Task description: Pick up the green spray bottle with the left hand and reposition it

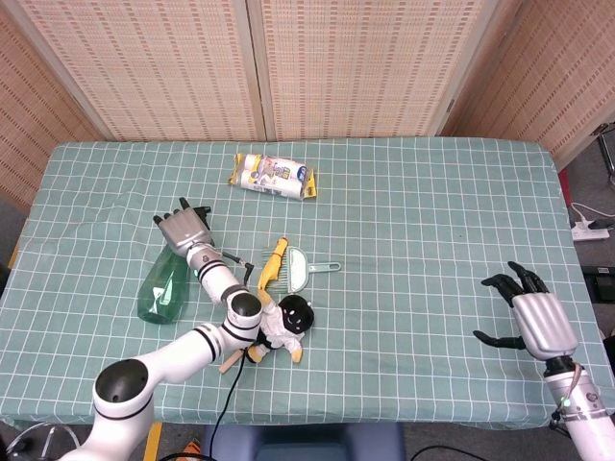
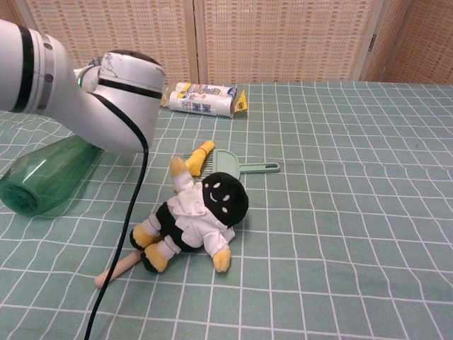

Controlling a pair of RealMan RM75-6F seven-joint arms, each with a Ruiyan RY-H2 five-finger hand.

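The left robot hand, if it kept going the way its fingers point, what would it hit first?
Probably nothing on the table. The left robot hand points toward the far edge; the wrapped package lies off to one side.

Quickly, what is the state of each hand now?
Left hand: over the green plastic spray bottle; grip cannot be told.
Right hand: open, holding nothing.

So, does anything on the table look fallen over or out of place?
Yes. The green spray bottle lies on its side instead of standing, with the left hand over its nozzle end. The plush doll lies across a wooden stick.
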